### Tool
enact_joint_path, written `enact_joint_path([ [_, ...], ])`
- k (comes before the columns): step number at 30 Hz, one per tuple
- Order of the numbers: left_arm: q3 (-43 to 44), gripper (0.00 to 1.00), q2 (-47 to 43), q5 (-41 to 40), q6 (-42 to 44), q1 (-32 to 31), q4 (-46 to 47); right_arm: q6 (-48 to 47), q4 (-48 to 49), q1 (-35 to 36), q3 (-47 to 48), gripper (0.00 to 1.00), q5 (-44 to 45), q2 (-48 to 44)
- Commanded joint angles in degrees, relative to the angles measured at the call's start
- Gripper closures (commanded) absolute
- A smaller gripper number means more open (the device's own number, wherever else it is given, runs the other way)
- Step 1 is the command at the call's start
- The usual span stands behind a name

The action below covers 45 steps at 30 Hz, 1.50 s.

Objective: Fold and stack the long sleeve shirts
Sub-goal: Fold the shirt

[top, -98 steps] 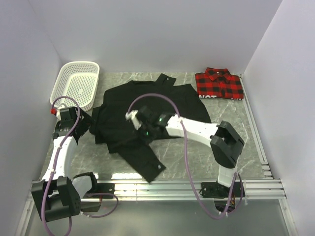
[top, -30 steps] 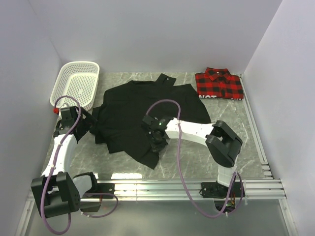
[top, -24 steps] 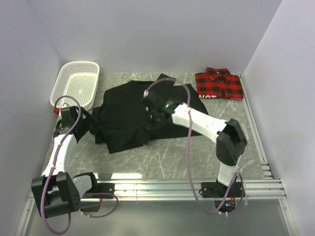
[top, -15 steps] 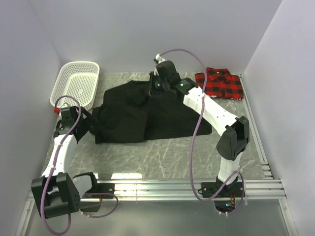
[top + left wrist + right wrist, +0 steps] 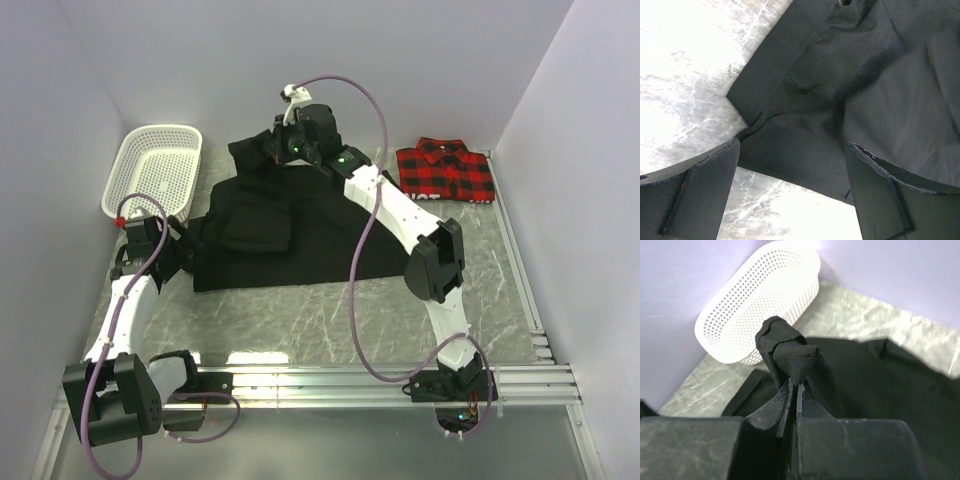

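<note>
The black long sleeve shirt [image 5: 310, 235] lies spread over the middle of the table, its front part folded back toward the rear. My right gripper [image 5: 270, 146] is raised at the back, near the basket, and is shut on a bunched end of that black shirt [image 5: 790, 356], which hangs from its jaws [image 5: 795, 383]. At the shirt's left edge my left gripper [image 5: 180, 250] stands open, low over the table. Black cloth [image 5: 865, 90] lies under its wide gap [image 5: 792, 150], and nothing is held. The red-and-black plaid shirt [image 5: 446, 170] lies folded at the back right.
A white mesh basket [image 5: 155, 172] stands at the back left, just beyond my left gripper; the right wrist view shows this basket [image 5: 765, 295] too. Walls close in on three sides. Grey marble tabletop [image 5: 330, 320] shows in front of the shirt, with metal rails [image 5: 330, 382] at the near edge.
My right arm has swept from the shirt's near edge up to the back, carrying the pinched black cloth over the shirt. The left gripper has stayed by the shirt's left edge.
</note>
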Motion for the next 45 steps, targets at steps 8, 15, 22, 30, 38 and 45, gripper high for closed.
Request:
enact_joint_path([
  [8, -0.5, 0.08, 0.3, 4.4, 1.1, -1.0, 3.2, -11.0, 10.8, -0.3, 8.6, 1.0, -6.6, 4.9],
  [15, -0.6, 0.09, 0.8, 5.2, 1.1, -1.2, 3.6, -11.7, 10.9, -0.4, 11.8, 1.0, -13.3, 6.6],
  [22, -0.4, 0.09, 0.7, 4.3, 1.2, -1.2, 3.0, -15.3, 3.8, -0.3, 3.1, 1.0, -19.8, 1.4],
  [30, -0.4, 0.09, 0.6, 4.1, 1.1, -1.2, 3.0, -24.0, -9.6, -0.2, -8.0, 1.0, -21.3, -5.9],
  [38, -0.4, 0.09, 0.4, 3.2, 1.2, -1.2, 2.6, -29.4, -23.9, -0.5, -10.9, 1.0, -22.2, -10.8],
  [45, -0.3, 0.09, 0.4, 2.7, 1.2, -1.2, 2.4, -31.4, -29.2, -0.8, -18.4, 1.0, -19.9, -16.2],
])
